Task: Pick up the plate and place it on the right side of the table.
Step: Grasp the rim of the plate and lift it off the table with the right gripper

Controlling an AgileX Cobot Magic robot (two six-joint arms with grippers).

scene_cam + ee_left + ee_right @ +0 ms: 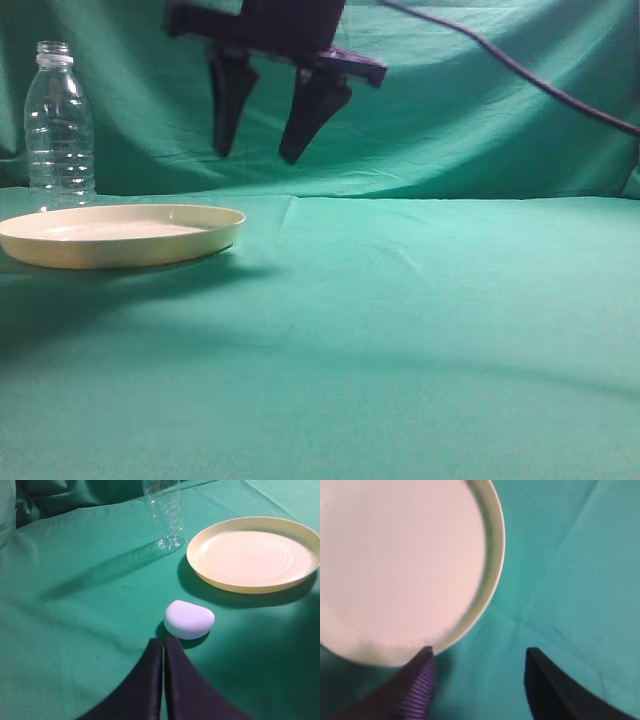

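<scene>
The cream-yellow plate (pixel 120 235) lies flat on the teal table (pixel 420 320) at the left. It also shows in the left wrist view (pixel 252 555) and in the right wrist view (pixel 395 565). My right gripper (pixel 256 156) hangs open and empty in the air, above and just right of the plate's right rim. In its own view the right gripper (pixel 478 651) has its left finger over the plate's edge. My left gripper (pixel 164 640) is shut and empty, low over the cloth and well short of the plate. It does not show in the exterior view.
A clear plastic bottle (pixel 58 130) stands upright behind the plate at the far left, also in the left wrist view (pixel 165 515). A small white rounded object (pixel 189 619) lies just past the left fingertips. A dark cable (pixel 520 70) runs across the backdrop.
</scene>
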